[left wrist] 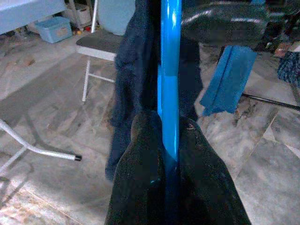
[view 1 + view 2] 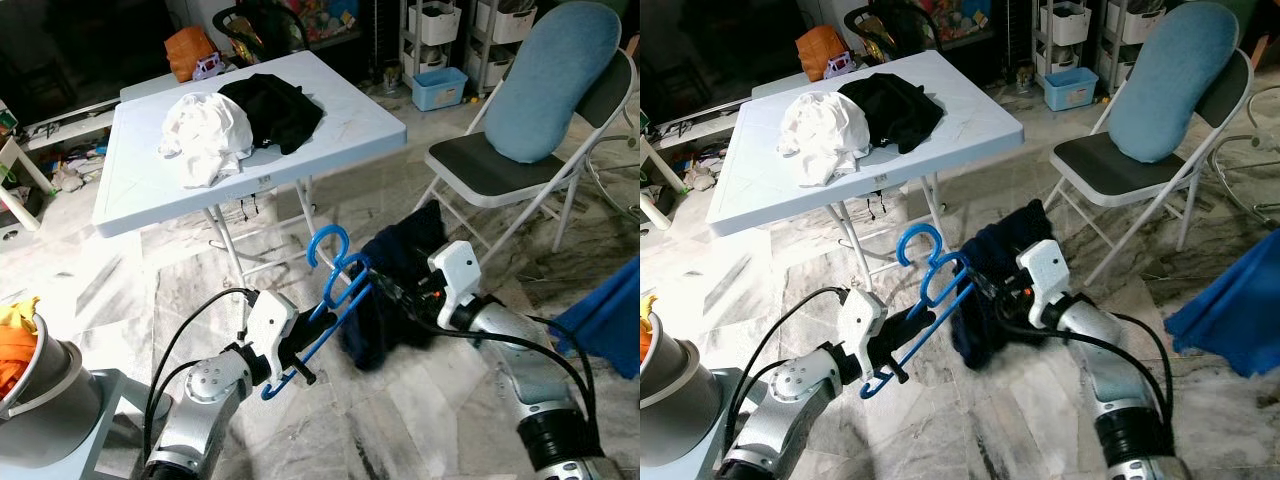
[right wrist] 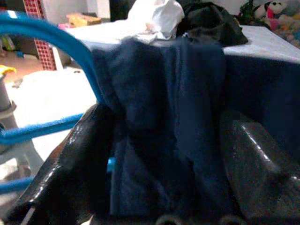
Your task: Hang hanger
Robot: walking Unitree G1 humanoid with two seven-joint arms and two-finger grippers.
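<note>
Blue hanger [image 2: 330, 300] sits at lower centre of the frame, above the floor, clamped in the left tool [image 2: 298, 352]; right tool [image 2: 392, 290] is open around the navy garment [image 2: 395, 290] draped on it.

Home, likely living room: marble floor [image 2: 400, 420], folding table [image 2: 140, 180] with clothes [image 2: 215, 135], toys [image 2: 965, 15]

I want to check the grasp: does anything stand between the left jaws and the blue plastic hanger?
No. The left gripper is shut directly on the blue plastic hanger; nothing visible lies between them. The dark navy garment hangs just beyond.
</note>
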